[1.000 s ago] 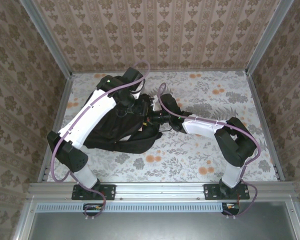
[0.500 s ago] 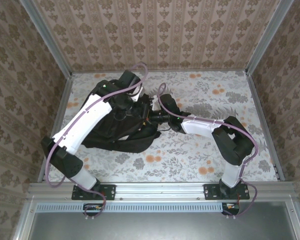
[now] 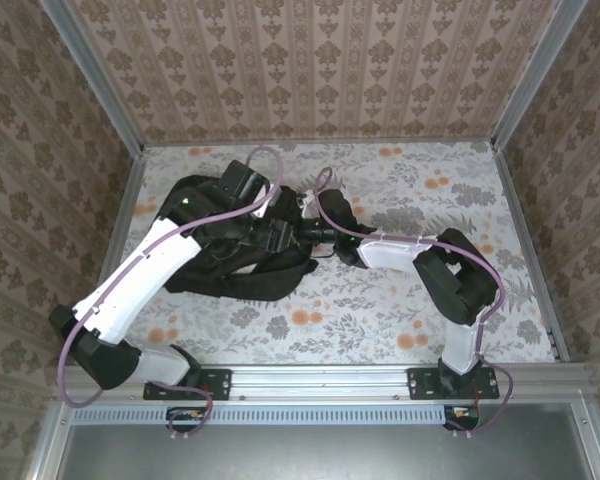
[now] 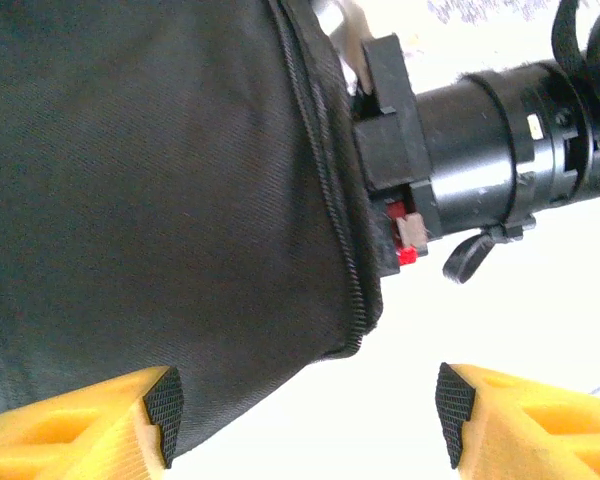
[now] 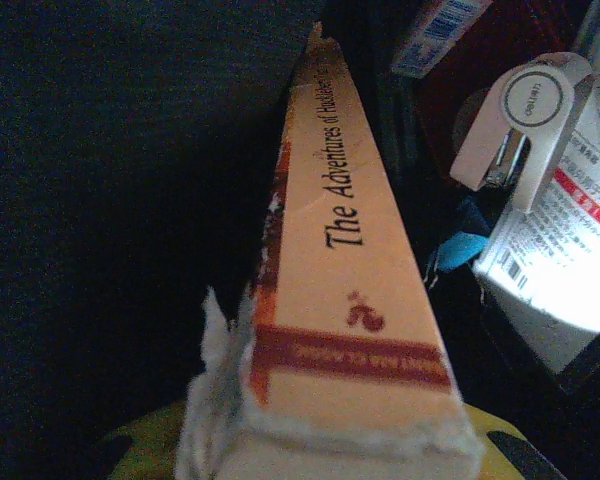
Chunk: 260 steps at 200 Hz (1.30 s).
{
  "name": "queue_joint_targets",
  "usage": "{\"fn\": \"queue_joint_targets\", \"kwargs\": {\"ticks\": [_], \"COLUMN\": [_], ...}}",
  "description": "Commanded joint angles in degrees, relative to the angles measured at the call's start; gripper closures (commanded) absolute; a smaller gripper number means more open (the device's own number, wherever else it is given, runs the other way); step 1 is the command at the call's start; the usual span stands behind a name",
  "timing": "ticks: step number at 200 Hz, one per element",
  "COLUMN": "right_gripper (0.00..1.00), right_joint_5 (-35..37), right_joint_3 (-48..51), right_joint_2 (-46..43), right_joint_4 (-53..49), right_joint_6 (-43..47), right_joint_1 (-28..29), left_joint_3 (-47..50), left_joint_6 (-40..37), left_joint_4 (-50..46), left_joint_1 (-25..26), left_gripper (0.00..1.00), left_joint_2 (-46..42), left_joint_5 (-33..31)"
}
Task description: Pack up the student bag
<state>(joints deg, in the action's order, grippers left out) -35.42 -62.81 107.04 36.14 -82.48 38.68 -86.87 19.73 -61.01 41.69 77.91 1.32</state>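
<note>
Several things show inside the bag [image 3: 242, 283], which lies left of centre on the desk [image 3: 380, 310], among them a book [image 5: 350, 260], a white stapler [image 5: 515, 125] and a printed white box [image 5: 555, 255]. Your right arm [image 3: 400, 250] reaches into its opening, the right jaws clenched on the book's end. Your left arm [image 3: 140, 275] stretches across the bag, the left jaws released and spread wide beside the zipper [image 4: 330, 200].

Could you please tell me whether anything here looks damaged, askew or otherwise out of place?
Yes. The orange paperback book lying against the black fabric backpack looks damaged: the near end of its spine is torn and frayed, with ragged white paper showing along the edge. The white stapler beside it looks ordinary.
</note>
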Motion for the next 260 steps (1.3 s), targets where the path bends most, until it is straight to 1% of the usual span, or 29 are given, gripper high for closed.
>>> {"fn": "queue_joint_targets", "kwargs": {"ticks": [1, 21, 24, 37, 64, 77, 96, 116, 152, 204, 228, 260], "right_gripper": [1.0, 1.0, 1.0, 1.0, 1.0, 1.0, 1.0, 1.0, 1.0, 1.0, 1.0, 1.0], "right_joint_5": [-1.8, -2.2, -2.3, -2.6, -2.1, -1.9, -1.6, -1.4, -1.8, -2.2, -2.4, -2.2], "right_joint_3": [-2.1, -2.1, -2.3, -2.7, -2.8, -2.8, -2.5, -1.9, -0.6, 2.9, 3.9, 4.0], "right_joint_2": [-2.3, -3.9, -4.2, -6.3, -9.9, -11.3, -13.0, -14.4, -16.1, -16.4, -14.6, -13.3], "right_joint_4": [12.7, 10.9, 10.1, 4.4, -5.3, -9.5, -13.5, -15.2, -13.2, -2.1, 4.6, 6.8], "right_joint_6": [-4.2, -2.8, -2.2, 1.9, 9.5, 12.6, 15.9, 17.4, 16.7, 9.5, 4.2, 2.1], "right_joint_1": [0.3, 0.3, 0.3, 0.4, 0.4, 0.4, 0.4, 0.3, 0.2, -0.6, -0.9, -0.9], "left_joint_3": [-0.8, -1.1, -1.0, -1.5, -2.6, -2.0, -1.4, -1.0, -0.6, -0.4, 0.4, 1.1], "left_joint_6": [-1.4, -0.7, -0.8, -0.9, -0.4, -0.2, 0.2, 0.4, 1.0, 1.1, 0.7, 0.3], "left_joint_4": [1.7, 2.0, 2.1, 1.9, 0.6, 1.3, 1.7, 2.3, 3.1, 2.7, 2.5, 2.1], "left_joint_1": [-0.7, -3.0, -3.2, -4.1, -5.5, -6.4, -7.4, -7.8, -7.9, -7.8, -7.4, -5.8], "left_gripper": [0.28, 0.28, 0.26, 0.23, 0.23, 0.23, 0.23, 0.23, 0.23, 0.22, 0.21, 0.21], "left_joint_2": [-1.7, -3.3, -3.4, -3.4, -3.0, -3.4, -3.6, -3.6, -3.0, -2.1, -1.5, 0.7], "left_joint_5": [-6.5, -5.5, -5.1, -4.1, -3.8, -2.6, -1.2, 0.3, 3.4, 6.6, 7.2, 6.5]}}
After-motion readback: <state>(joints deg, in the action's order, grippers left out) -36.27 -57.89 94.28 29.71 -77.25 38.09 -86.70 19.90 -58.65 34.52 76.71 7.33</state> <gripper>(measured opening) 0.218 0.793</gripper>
